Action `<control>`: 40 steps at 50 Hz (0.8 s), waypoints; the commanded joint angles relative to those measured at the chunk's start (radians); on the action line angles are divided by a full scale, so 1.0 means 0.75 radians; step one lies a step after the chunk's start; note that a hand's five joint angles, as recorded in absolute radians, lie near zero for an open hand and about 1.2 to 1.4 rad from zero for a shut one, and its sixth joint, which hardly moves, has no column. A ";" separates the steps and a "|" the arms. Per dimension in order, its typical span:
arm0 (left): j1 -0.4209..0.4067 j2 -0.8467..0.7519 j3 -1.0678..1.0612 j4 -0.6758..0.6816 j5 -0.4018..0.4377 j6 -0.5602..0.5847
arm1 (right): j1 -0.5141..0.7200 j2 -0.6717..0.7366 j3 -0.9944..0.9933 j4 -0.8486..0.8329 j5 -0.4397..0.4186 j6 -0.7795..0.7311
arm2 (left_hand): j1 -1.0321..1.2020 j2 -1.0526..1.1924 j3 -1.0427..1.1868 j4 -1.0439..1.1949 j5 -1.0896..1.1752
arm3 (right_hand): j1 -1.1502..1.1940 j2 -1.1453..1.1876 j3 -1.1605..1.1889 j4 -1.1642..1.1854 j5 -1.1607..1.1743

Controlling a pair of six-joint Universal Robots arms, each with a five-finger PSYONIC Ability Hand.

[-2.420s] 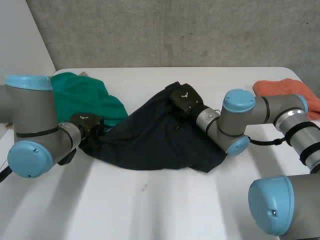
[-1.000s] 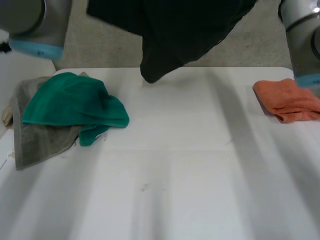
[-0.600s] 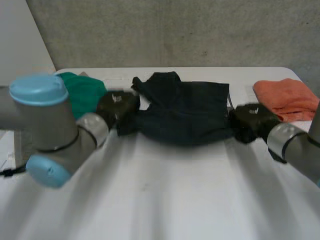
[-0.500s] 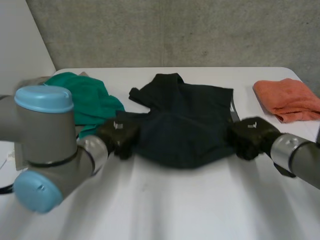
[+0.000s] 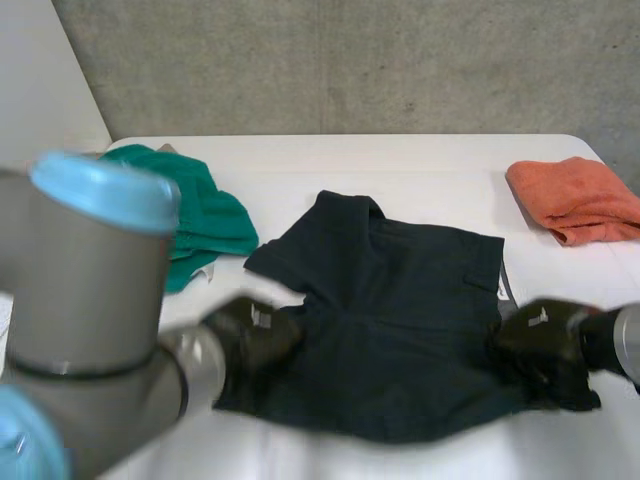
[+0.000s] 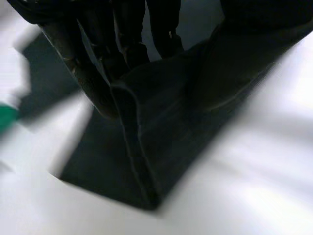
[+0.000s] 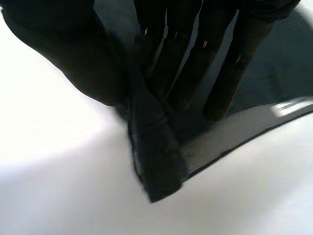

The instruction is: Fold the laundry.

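Observation:
A dark navy shirt (image 5: 390, 310) lies spread on the white table (image 5: 400, 170), collar toward the far side. My left hand (image 5: 250, 335) pinches its near left hem corner. In the left wrist view my thumb and fingers (image 6: 98, 63) clamp a fold of the dark cloth (image 6: 161, 127). My right hand (image 5: 540, 345) holds the near right hem corner. In the right wrist view the thumb (image 7: 78, 58) and fingers (image 7: 186, 54) pinch a ridge of the shirt (image 7: 156, 147) above the table.
A green cloth (image 5: 200, 210) lies at the left of the table, beside the shirt's sleeve. An orange cloth (image 5: 575, 200) sits folded at the far right edge. My left arm's elbow (image 5: 90, 300) looms large in the near left.
The shirt was swung up off the table, then drawn down and toward me. Both hands have pulled its hem nearer, and it now lies spread flatter.

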 commanded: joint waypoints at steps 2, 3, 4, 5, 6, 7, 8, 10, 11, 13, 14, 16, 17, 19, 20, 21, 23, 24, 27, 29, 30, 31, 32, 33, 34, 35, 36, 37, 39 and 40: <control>0.144 -0.317 0.504 0.458 0.025 0.113 | 0.079 0.153 -0.177 -0.536 0.039 0.380 | 0.312 0.267 0.261 0.271 0.261 | 0.350 0.282 0.271 0.264 0.292; 0.146 -0.366 0.578 0.495 0.027 0.119 | 0.089 0.177 -0.193 -0.603 0.061 0.409 | 0.320 0.275 0.269 0.279 0.269 | 0.350 0.282 0.271 0.264 0.292; 0.150 -0.467 0.724 0.539 0.021 0.129 | 0.109 0.222 -0.226 -0.736 0.118 0.454 | 0.343 0.298 0.292 0.302 0.292 | 0.350 0.282 0.271 0.264 0.292; 0.150 -0.523 0.803 0.542 0.019 0.127 | 0.121 0.247 -0.242 -0.800 0.151 0.470 | 0.343 0.298 0.292 0.302 0.292 | 0.350 0.282 0.271 0.264 0.292; 0.152 -0.578 0.880 0.534 0.015 0.127 | 0.132 0.271 -0.261 -0.863 0.184 0.481 | 0.343 0.298 0.292 0.302 0.292 | 0.350 0.282 0.271 0.264 0.292; 0.152 -0.630 0.958 0.524 0.019 0.123 | 0.144 0.298 -0.277 -0.925 0.217 0.485 | 0.343 0.298 0.292 0.302 0.292 | 0.350 0.282 0.271 0.264 0.292; 0.152 -0.737 1.111 0.489 0.025 0.115 | 0.162 0.353 -0.314 -1.045 0.276 0.483 | 0.343 0.298 0.292 0.302 0.292 | 0.350 0.282 0.271 0.264 0.292; 0.154 -0.846 1.265 0.446 0.025 0.123 | 0.179 0.414 -0.355 -1.160 0.329 0.477 | 0.343 0.298 0.292 0.302 0.292 | 0.350 0.282 0.271 0.264 0.292; 0.154 -0.900 1.341 0.428 0.025 0.125 | 0.185 0.447 -0.375 -1.211 0.352 0.473 | 0.343 0.298 0.292 0.302 0.292 | 0.350 0.282 0.271 0.264 0.292; 0.154 -1.063 1.556 0.381 0.004 0.129 | 0.201 0.543 -0.443 -1.344 0.401 0.460 | 0.340 0.294 0.288 0.299 0.289 | 0.350 0.282 0.271 0.264 0.292; 0.156 -1.108 1.621 0.372 -0.006 0.131 | 0.205 0.582 -0.465 -1.381 0.411 0.456 | 0.332 0.287 0.281 0.291 0.281 | 0.350 0.282 0.271 0.264 0.292; 0.160 -1.227 1.790 0.362 -0.042 0.119 | 0.222 0.686 -0.534 -1.461 0.432 0.436 | 0.223 0.178 0.172 0.182 0.172 | 0.326 0.258 0.247 0.241 0.268; 0.160 -1.250 1.830 0.362 -0.049 0.115 | 0.228 0.719 -0.557 -1.473 0.438 0.428 | -0.010 -0.055 -0.062 -0.051 -0.061 | -0.050 -0.118 -0.129 -0.136 -0.108; 0.154 -1.284 1.861 0.370 -0.061 0.103 | 0.240 0.780 -0.602 -1.475 0.444 0.413 | -0.768 -0.813 -0.819 -0.809 -0.818 | -1.070 -1.138 -1.150 -1.156 -1.128; 0.136 -1.295 1.845 0.382 -0.065 0.090 | 0.254 0.831 -0.641 -1.461 0.450 0.399 | -1.286 -1.331 -1.337 -1.327 -1.337 | -1.279 -1.347 -1.358 -1.365 -1.337; 0.124 -1.293 1.828 0.391 -0.063 0.082 | 0.261 0.848 -0.655 -1.447 0.448 0.399 | -1.286 -1.331 -1.337 -1.327 -1.337 | -1.279 -1.347 -1.358 -1.365 -1.337; 0.087 -1.262 1.757 0.429 -0.059 0.072 | 0.269 0.856 -0.676 -1.406 0.446 0.405 | -1.286 -1.331 -1.337 -1.327 -1.337 | -1.279 -1.347 -1.358 -1.365 -1.337; 0.079 -1.246 1.726 0.446 -0.059 0.074 | 0.275 0.846 -0.676 -1.345 0.444 0.425 | -1.286 -1.331 -1.337 -1.327 -1.337 | -1.279 -1.347 -1.358 -1.365 -1.337; 0.079 -1.154 1.594 0.537 -0.061 0.076 | 0.279 0.795 -0.666 -1.247 0.440 0.487 | -1.286 -1.331 -1.337 -1.327 -1.337 | -1.279 -1.347 -1.358 -1.365 -1.337; 0.081 -1.105 1.512 0.581 -0.065 0.072 | 0.275 0.714 -0.643 -1.132 0.440 0.566 | -1.286 -1.331 -1.337 -1.327 -1.337 | -1.279 -1.347 -1.358 -1.365 -1.337; 0.085 -1.074 1.471 0.599 -0.069 0.072 | 0.273 0.683 -0.633 -1.093 0.438 0.597 | -1.286 -1.331 -1.337 -1.327 -1.337 | -1.279 -1.347 -1.358 -1.365 -1.337; 0.099 -1.011 1.385 0.632 -0.073 0.066 | 0.265 0.626 -0.609 -1.010 0.438 0.652 | -1.286 -1.331 -1.337 -1.327 -1.337 | -1.279 -1.347 -1.358 -1.365 -1.337; 0.105 -0.980 1.338 0.650 -0.075 0.062 | 0.259 0.599 -0.596 -0.964 0.436 0.677 | -1.286 -1.331 -1.337 -1.327 -1.337 | -1.279 -1.347 -1.358 -1.365 -1.337; 0.111 -0.949 1.295 0.663 -0.079 0.054 | 0.253 0.574 -0.584 -0.928 0.434 0.701 | -1.286 -1.331 -1.337 -1.327 -1.337 | -1.279 -1.347 -1.358 -1.365 -1.337; 0.117 -0.917 1.250 0.673 -0.084 0.043 | 0.244 0.550 -0.572 -0.887 0.432 0.722 | -1.286 -1.331 -1.337 -1.327 -1.337 | -1.279 -1.347 -1.358 -1.365 -1.337; 0.126 -0.854 1.162 0.693 -0.088 0.017 | 0.230 0.507 -0.541 -0.805 0.428 0.757 | -1.286 -1.331 -1.337 -1.327 -1.337 | -1.279 -1.347 -1.358 -1.365 -1.337; 0.130 -0.821 1.115 0.701 -0.092 -0.002 | 0.222 0.491 -0.525 -0.766 0.424 0.767 | -1.286 -1.331 -1.337 -1.327 -1.337 | -1.279 -1.347 -1.358 -1.365 -1.337; 0.132 -0.790 1.070 0.706 -0.092 -0.022 | 0.212 0.474 -0.504 -0.729 0.417 0.773 | -1.286 -1.331 -1.337 -1.327 -1.337 | -1.279 -1.347 -1.358 -1.365 -1.337; 0.134 -0.700 0.941 0.710 -0.092 -0.089 | 0.189 0.444 -0.451 -0.639 0.403 0.769 | -1.286 -1.331 -1.337 -1.327 -1.337 | -1.279 -1.347 -1.358 -1.365 -1.337; 0.134 -0.673 0.900 0.708 -0.088 -0.112 | 0.181 0.441 -0.431 -0.612 0.399 0.763 | -1.286 -1.331 -1.337 -1.327 -1.337 | -1.279 -1.347 -1.358 -1.365 -1.337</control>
